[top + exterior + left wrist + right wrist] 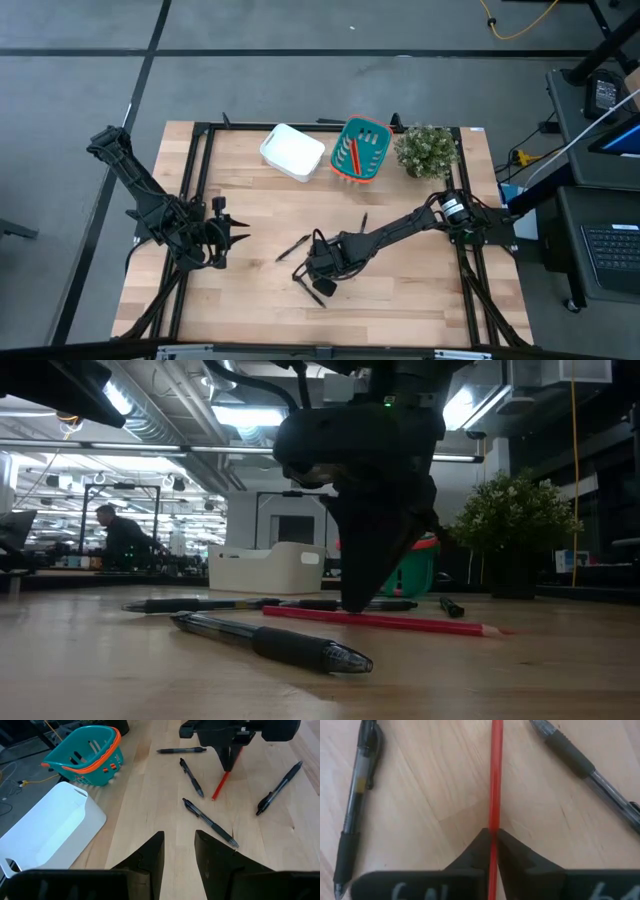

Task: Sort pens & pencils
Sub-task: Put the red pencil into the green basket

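The right gripper stood low over the table with its two fingers pressed against either side of a red pencil, which ran straight out between the jaws and still lay flat on the wood, as the low view showed. Just to one side of those jaws a black pen lay roughly parallel to the pencil, and on the other side a second pen slanted away from it, neither touching the fingers. In the low view another black pen lay nearest the camera, in front of the gripper. The left gripper hung apart from all this, its jaws spread with nothing between them; beyond its fingertips lay a pen, then a further pen and the pencil under the right gripper, with two more pens farther out. Well beyond, off to the side of the left jaws, sat a white bin and a teal basket with an orange rim; from above, the basket held red and orange pencils, beside a small potted plant.
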### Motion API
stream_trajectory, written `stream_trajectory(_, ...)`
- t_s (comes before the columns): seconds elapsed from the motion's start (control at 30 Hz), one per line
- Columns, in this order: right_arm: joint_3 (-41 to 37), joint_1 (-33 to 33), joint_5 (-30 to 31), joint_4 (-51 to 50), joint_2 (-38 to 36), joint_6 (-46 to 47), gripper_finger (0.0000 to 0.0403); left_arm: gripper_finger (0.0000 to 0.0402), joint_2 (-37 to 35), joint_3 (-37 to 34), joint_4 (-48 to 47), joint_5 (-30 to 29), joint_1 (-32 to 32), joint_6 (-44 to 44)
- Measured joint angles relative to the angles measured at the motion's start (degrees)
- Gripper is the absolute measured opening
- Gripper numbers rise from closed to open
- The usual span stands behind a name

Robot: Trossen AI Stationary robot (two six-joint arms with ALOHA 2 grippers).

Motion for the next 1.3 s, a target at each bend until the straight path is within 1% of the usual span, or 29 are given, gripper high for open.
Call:
stream_trajectory(0.23,0.0,0.0,-0.2,0.1,-0.1,-0.1,0.0089,0.0102,0.0,0.0,0.0,0.0,0.0,0.0)
stream_trajectory(0.4,0.0,0.0,-0.2,0.1,-0.1,-1.0,0.0111,0.0102,0.0,0.0,0.0,0.0,0.0,0.0)
stream_trajectory(0.67,0.0,-0.6,-0.2,1.1,-0.1,-2.9,0.0103,0.0102,0.0,0.0,0.0,0.0,0.0,0.0)
stream_trajectory(0.9,-2.8,-1.5,-0.5,5.2,-0.2,-3.1,0.0091,0.0102,0.0,0.0,0.0,0.0,0.0,0.0)
stream_trajectory(1.1,-3.1,-1.6,-1.2,5.5,-0.3,-3.5,0.0086,0.0102,0.0,0.0,0.0,0.0,0.0,0.0)
stream_trajectory(1.3,-3.1,-1.7,-4.4,5.4,-0.1,-2.8,0.0086,0.0102,0.0,0.0,0.0,0.0,0.0,0.0)
